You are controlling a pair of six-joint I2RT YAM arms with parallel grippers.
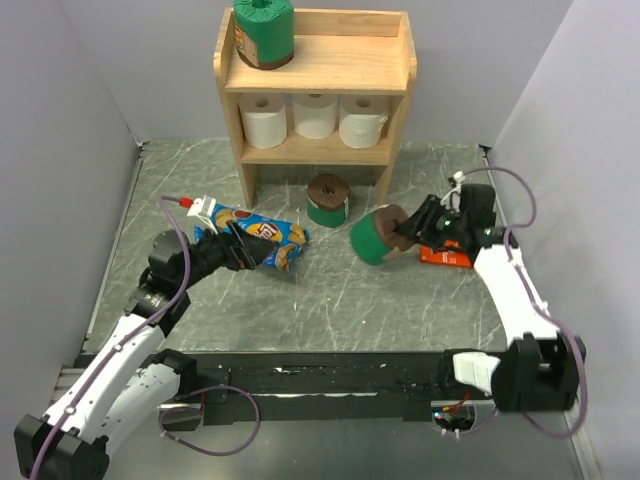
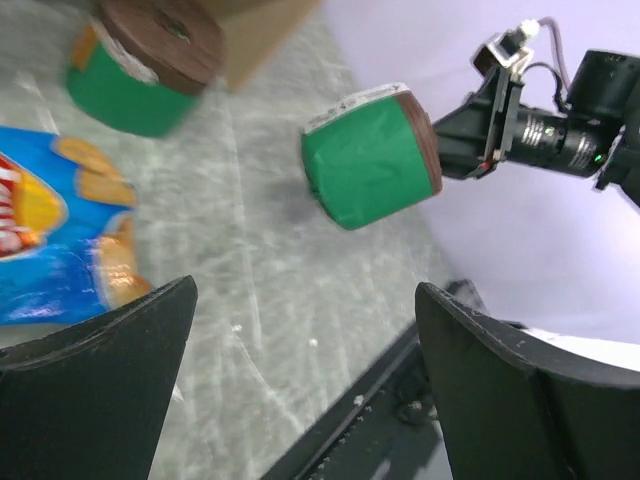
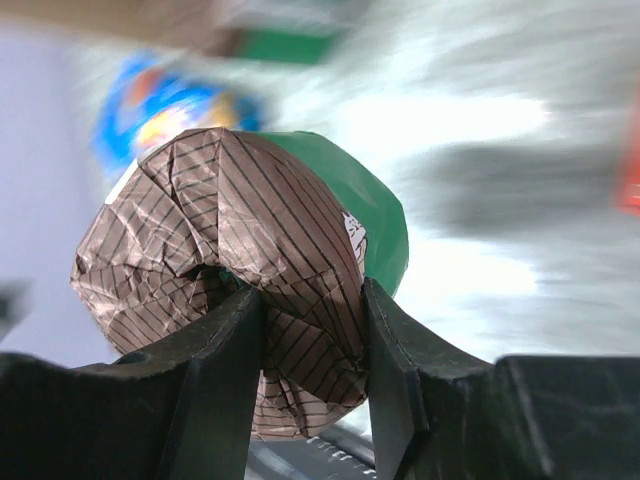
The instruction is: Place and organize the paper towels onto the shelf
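Observation:
The light-wood shelf (image 1: 350, 55) stands at the back. One green-wrapped paper towel roll (image 1: 264, 32) sits on its top board, and three white rolls (image 1: 315, 115) line the lower tier. Another green roll (image 1: 327, 200) stands on the table in front of the shelf, also in the left wrist view (image 2: 140, 60). My right gripper (image 1: 405, 232) (image 3: 312, 340) is shut on the crinkled brown end of a third green roll (image 1: 372, 238) (image 2: 368, 160) (image 3: 230, 250), holding it tilted just above the table. My left gripper (image 1: 240, 250) (image 2: 305, 340) is open and empty above the chip bag.
A blue chip bag (image 1: 265, 235) (image 2: 50, 240) lies at left centre, below my left gripper. A flat orange package (image 1: 445, 257) lies under my right wrist. Grey walls close in on both sides, and a black rail (image 1: 330, 370) runs along the near edge.

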